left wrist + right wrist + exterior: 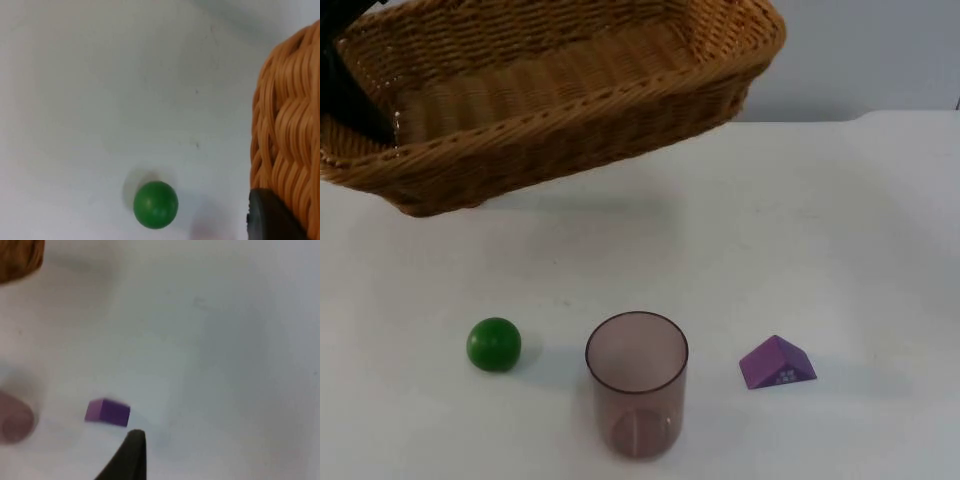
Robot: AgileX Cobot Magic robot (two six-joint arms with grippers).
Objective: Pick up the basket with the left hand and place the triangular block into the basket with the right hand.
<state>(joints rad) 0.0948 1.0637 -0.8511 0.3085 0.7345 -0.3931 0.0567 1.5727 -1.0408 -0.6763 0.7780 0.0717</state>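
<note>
The woven wicker basket [560, 90] hangs tilted above the back left of the table, casting a shadow below it. My left gripper [375, 120] is shut on its left rim; the basket wall [290, 125] fills the side of the left wrist view beside a black fingertip [270, 217]. The purple triangular block [777, 364] lies on the table at the front right, by itself. My right gripper [131, 457] hovers over the table a short way from the block [107, 412], with nothing in it.
A green ball [494, 344] rests at the front left, also under the left wrist [155, 205]. A translucent brownish cup [637, 385] stands upright between ball and block. The white table [820, 220] ends at the grey wall behind.
</note>
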